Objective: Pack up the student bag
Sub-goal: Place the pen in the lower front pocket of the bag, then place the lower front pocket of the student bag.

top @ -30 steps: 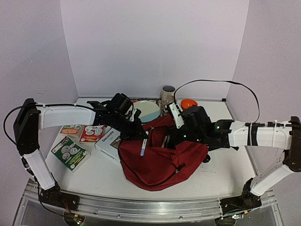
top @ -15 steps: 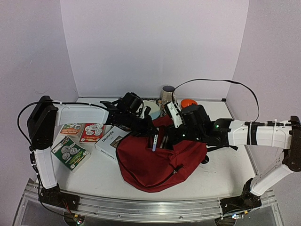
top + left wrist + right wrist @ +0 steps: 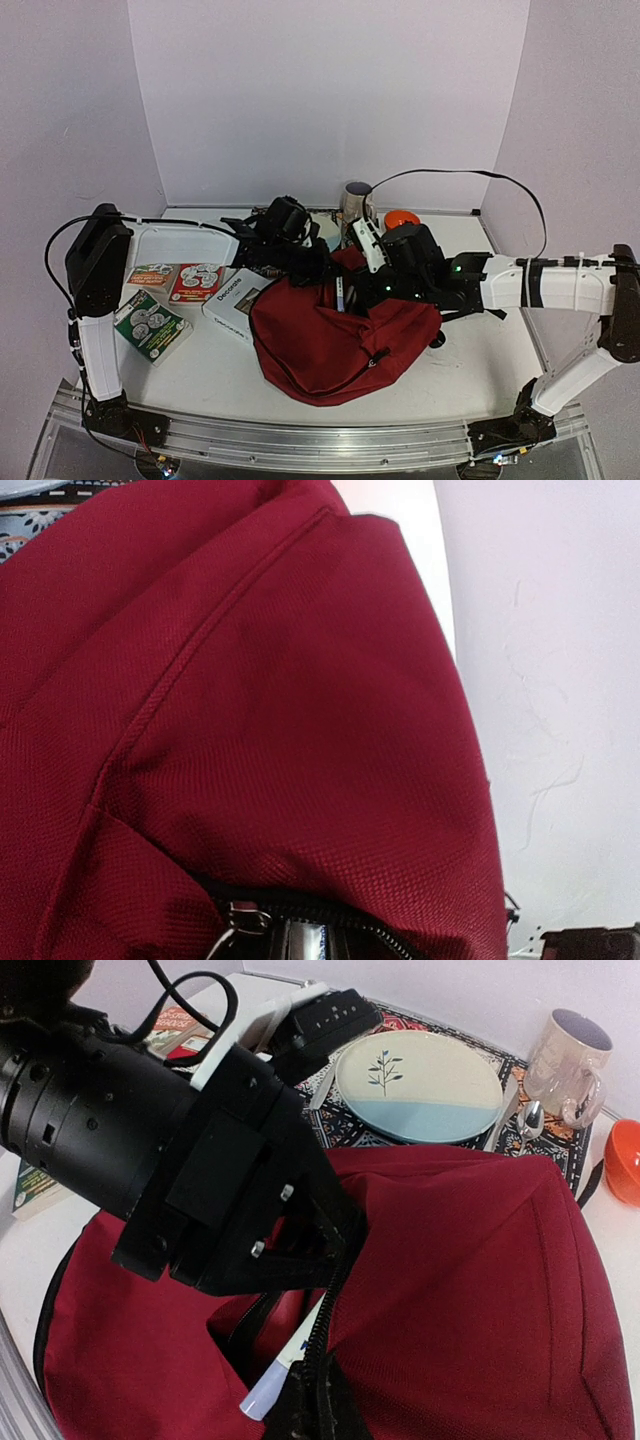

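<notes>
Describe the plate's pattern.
Plate: cream with a blue sprig, pale blue lower part; clearest in right wrist view.

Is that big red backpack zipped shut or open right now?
Open. The right wrist view shows the backpack with its zipper parted around a dark gap, and a pen poking into it.

White arm links (image 3: 170, 245), black joints (image 3: 95, 265), black cables (image 3: 450, 174)

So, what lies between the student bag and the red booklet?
A white box lies between the student bag and the red booklet; the top view shows it.
</notes>
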`<state>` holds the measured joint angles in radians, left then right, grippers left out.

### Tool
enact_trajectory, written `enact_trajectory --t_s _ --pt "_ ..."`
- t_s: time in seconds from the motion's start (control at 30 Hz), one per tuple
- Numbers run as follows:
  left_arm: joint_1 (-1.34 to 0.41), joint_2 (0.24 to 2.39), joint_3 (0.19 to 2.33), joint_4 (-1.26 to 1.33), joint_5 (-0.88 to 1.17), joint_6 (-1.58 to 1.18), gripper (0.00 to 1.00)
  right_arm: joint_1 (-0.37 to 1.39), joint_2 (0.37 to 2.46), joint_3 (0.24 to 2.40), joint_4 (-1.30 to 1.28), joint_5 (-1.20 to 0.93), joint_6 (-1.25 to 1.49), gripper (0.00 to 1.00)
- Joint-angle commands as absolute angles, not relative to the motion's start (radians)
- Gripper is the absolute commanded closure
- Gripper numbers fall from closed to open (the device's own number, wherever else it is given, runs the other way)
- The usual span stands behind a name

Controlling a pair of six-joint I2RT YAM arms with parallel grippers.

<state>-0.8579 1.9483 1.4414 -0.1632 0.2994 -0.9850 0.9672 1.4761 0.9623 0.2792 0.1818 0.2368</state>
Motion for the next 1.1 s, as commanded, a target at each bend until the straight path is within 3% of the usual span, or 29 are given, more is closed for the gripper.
enact_trajectory --t_s 0.0,0.17,0.47,0.87,1.07 --pt "-0.84 1.904 1.394 0.024 0.184 -1.115 0.97 0.989 1.475 1.019 0.351 0.129 0.251 1.0" --pt "-0.841 1.899 1.348 0.101 0.178 -1.181 0.89 0.992 1.479 1.017 0.353 0.129 0.256 1.0" --pt "-0.857 1.862 1.309 0.104 0.15 -1.124 0.64 0.992 1.484 1.008 0.353 0.175 0.258 1.0" --pt "-0.858 1.704 1.25 -0.046 0.123 -0.927 0.44 0.992 1.512 1.003 0.332 0.209 0.259 1.0" --pt "-0.834 1.62 1.193 -0.132 0.052 -0.835 0.39 0.992 1.535 0.999 0.321 0.206 0.264 0.98"
